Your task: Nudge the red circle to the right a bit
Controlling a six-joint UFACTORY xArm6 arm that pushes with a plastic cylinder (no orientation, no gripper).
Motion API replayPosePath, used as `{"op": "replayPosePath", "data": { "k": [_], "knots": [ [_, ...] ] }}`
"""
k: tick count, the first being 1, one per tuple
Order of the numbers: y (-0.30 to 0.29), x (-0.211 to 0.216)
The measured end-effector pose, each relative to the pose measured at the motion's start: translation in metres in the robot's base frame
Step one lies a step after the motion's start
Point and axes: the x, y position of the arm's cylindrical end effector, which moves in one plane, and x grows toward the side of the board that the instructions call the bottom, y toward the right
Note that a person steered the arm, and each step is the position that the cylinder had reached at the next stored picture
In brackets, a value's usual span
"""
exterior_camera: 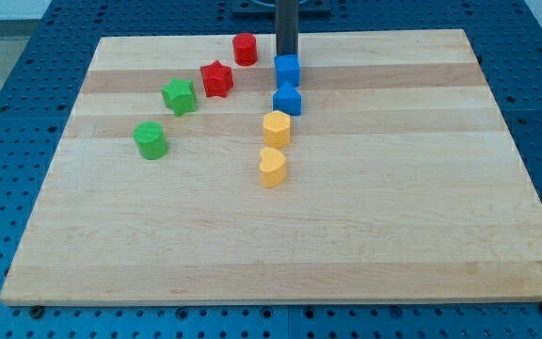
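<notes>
The red circle (245, 49) stands near the view's top edge of the wooden board (393, 217), left of centre. My tip (286, 56) is at the lower end of the dark rod, to the right of the red circle with a small gap between them. The tip is just above a blue cube (287, 70), touching or nearly touching it. A red star (216, 78) lies below and left of the red circle.
A second blue block (287, 99) sits below the blue cube. A yellow hexagon (277, 127) and a yellow heart (271, 167) follow below. A green star (179, 95) and a green cylinder (150, 139) lie at the left.
</notes>
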Motion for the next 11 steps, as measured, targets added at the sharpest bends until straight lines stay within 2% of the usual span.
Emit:
{"op": "replayPosePath", "data": {
  "k": [3,4,5,11],
  "knots": [
    [0.037,-0.003],
    [0.072,0.038],
    [0.091,0.047],
    [0.096,0.014]
  ]
}}
